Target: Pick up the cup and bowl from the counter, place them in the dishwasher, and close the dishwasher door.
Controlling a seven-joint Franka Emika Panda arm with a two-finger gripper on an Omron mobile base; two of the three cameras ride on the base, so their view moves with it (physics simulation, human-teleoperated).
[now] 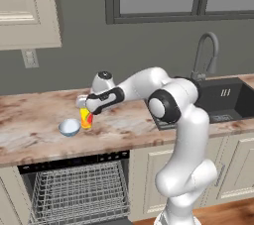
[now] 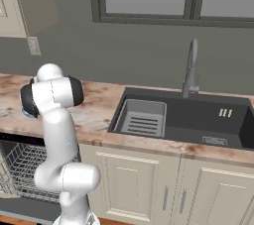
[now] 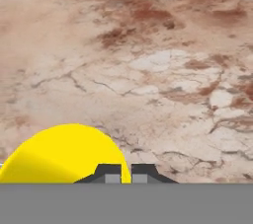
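The gripper (image 3: 121,174) is reaching down over the cup (image 1: 86,118), which is standing upright on the tabletop (image 1: 34,120) toward its front part, above the open dishwasher (image 1: 79,192). In the hand view the two dark fingertips (image 3: 108,174) are sitting almost together with only a thin slit between them, right at the cup's yellow rim, so the gripper is reading as closed; whether it is pinching the cup's wall cannot be made out, since the grey band is cutting off everything below the tips. In the left base view the hand is covering the cup's top, leaving only the yellow body and its red-orange patch showing.

The bowl (image 1: 69,128) is sitting just beside the cup on its left, slightly nearer the tabletop's front edge; whether the two are touching is hard to tell. Bare marbled surface is stretching away to the left of the bowl and behind both things toward the wall. To the right, the arm's elbow is hanging over the tabletop near the corner of the dark sink (image 2: 188,117), with the faucet (image 2: 191,68) rising behind it.

The dishwasher's wire rack (image 1: 82,189) is lying exposed below the tabletop edge, its lower part running out of the picture. In the right base view the arm's upper joints are hiding the cup and most of the bowl.
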